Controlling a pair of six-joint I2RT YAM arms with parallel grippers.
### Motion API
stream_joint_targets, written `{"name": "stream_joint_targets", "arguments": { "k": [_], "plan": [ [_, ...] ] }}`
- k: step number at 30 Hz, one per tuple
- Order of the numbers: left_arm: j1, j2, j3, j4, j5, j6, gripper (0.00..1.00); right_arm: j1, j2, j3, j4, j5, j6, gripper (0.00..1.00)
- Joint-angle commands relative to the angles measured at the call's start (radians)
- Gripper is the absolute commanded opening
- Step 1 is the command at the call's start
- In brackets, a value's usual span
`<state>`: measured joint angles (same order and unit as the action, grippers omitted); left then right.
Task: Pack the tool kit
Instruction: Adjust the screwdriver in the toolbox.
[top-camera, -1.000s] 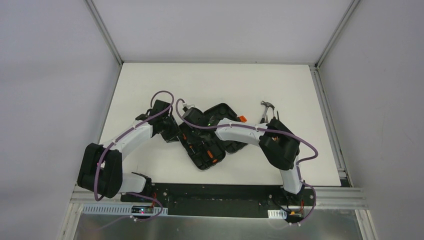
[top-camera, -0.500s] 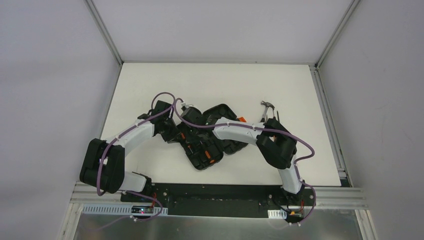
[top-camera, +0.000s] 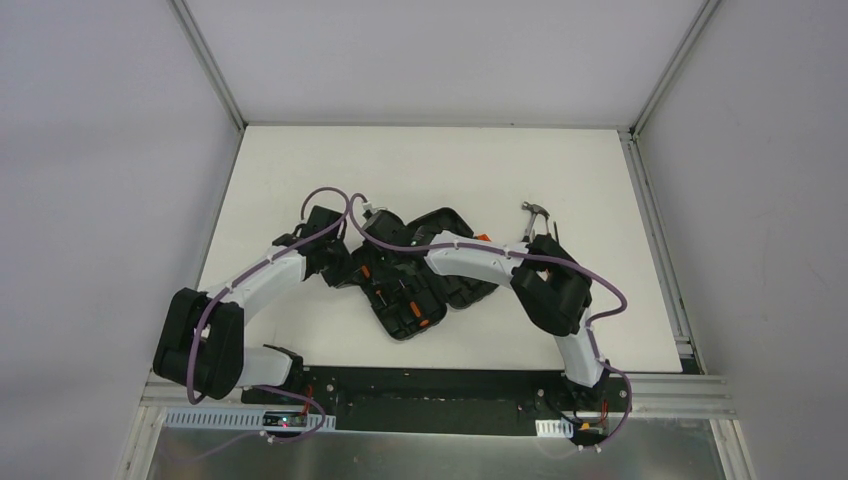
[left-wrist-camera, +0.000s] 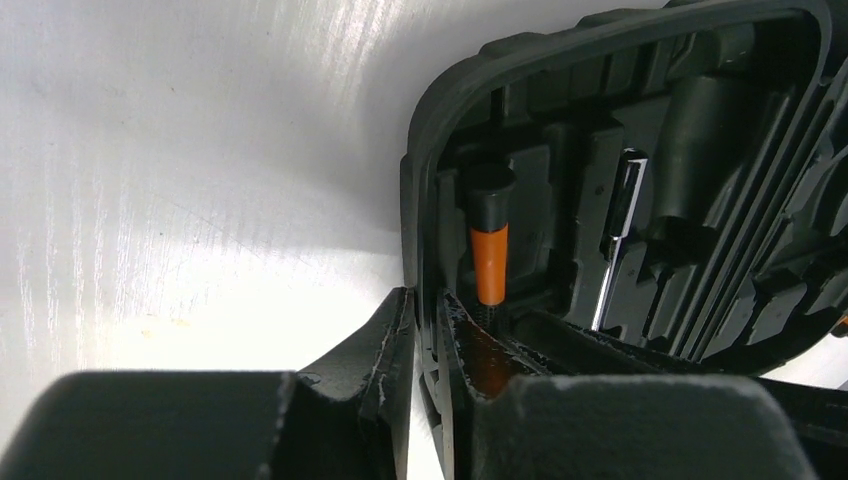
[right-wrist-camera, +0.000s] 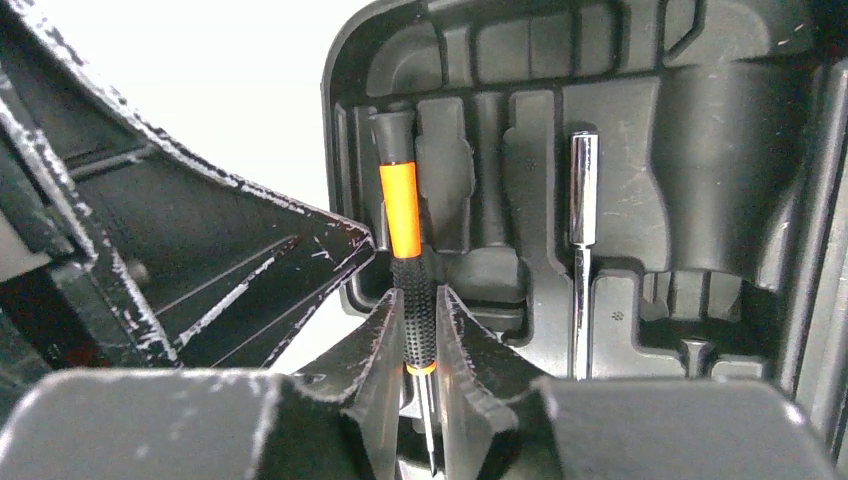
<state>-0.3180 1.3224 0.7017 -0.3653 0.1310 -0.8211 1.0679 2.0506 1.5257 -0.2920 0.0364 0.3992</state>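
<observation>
Screwdriver first, seen from above: only an orange speck shows, inside the case (top-camera: 412, 318), at the case's left edge. The case lies open and slanted on the table (top-camera: 300, 160). Both arms meet over that left edge. The left gripper (top-camera: 350, 272) is on the outer side of the case and the right gripper (top-camera: 378, 262) is just inside it. The hammer (top-camera: 533, 215) lies well apart, to the right of the case.

From the left wrist, the left gripper (left-wrist-camera: 422, 300) is clenched on the case (left-wrist-camera: 440, 120) wall, one finger outside and one inside. The screwdriver (left-wrist-camera: 490, 262) lies just inside that wall, along it.

From the right wrist, the right gripper (right-wrist-camera: 415, 293) grasps the black grip of the screwdriver (right-wrist-camera: 400, 205). The tool is long and thin. It runs straight away from the gripper, black cap far and metal tip back between the fingers, in the slot next to the case (right-wrist-camera: 345, 100) wall. A shiny bit (right-wrist-camera: 582, 190) lies the same way, deeper in the case.

I think the right arm must press it flat along that slot, then let go.
</observation>
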Motion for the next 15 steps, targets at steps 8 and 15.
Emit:
{"name": "stream_joint_targets", "arguments": {
  "k": [8,15],
  "plan": [
    [-0.023,-0.081,0.0,-0.036,-0.006,0.001,0.14,0.013,-0.187,-0.076,-0.1,0.049,-0.03,0.28],
    [-0.023,-0.145,0.014,-0.062,-0.047,0.007,0.22,0.057,-0.211,-0.156,-0.141,0.035,0.001,0.28]
  ]
}}
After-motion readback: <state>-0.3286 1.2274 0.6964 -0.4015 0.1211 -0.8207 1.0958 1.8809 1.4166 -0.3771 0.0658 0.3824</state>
